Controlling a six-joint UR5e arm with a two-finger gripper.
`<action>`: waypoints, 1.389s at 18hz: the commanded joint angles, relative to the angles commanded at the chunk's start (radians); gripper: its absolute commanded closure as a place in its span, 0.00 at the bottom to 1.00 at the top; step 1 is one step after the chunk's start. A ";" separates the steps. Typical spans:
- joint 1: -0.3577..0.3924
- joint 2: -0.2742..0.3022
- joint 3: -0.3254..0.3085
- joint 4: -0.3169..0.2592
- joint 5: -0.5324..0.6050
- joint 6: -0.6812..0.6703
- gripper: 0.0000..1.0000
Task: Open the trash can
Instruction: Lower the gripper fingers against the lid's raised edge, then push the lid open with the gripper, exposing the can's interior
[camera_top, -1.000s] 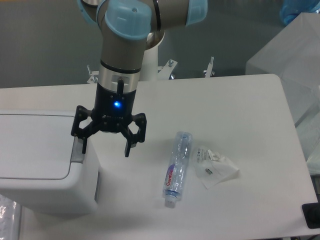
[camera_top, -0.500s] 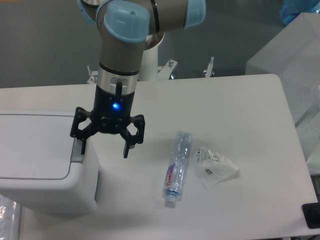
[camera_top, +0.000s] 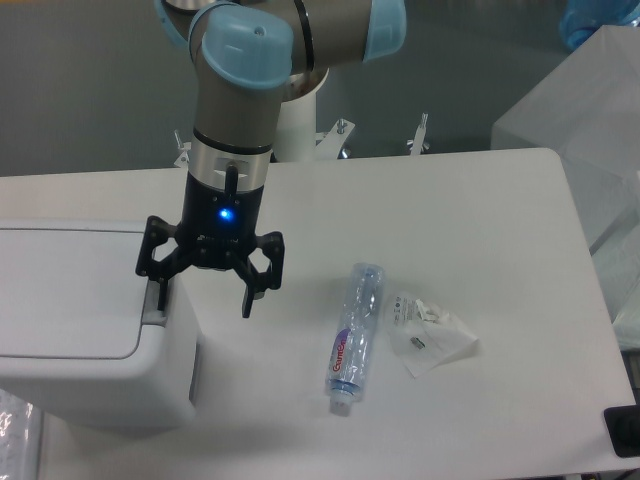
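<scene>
The trash can (camera_top: 90, 345) is a large white bin with a flat shut lid at the left of the table. Its grey push-button tab (camera_top: 153, 306) sits on the right rim. My gripper (camera_top: 203, 298) hangs open above the bin's right end, fingers pointing down. The left finger (camera_top: 159, 292) is right over the grey tab; I cannot tell whether it touches it. The right finger (camera_top: 248, 300) is off the bin's right side, over the table.
A crushed clear plastic bottle (camera_top: 355, 335) lies on the white table (camera_top: 450, 200) right of the gripper. A crumpled clear wrapper (camera_top: 430, 333) lies beside it. Translucent bins (camera_top: 590, 110) stand at the far right.
The gripper has shifted slightly to the left, toward the grey tab. The lid stays shut and the gripper stays open.
</scene>
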 joint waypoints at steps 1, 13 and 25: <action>0.000 -0.002 0.000 0.000 0.002 0.000 0.00; 0.000 -0.003 0.002 0.000 0.003 0.000 0.00; 0.048 -0.012 0.138 0.051 0.130 0.228 0.00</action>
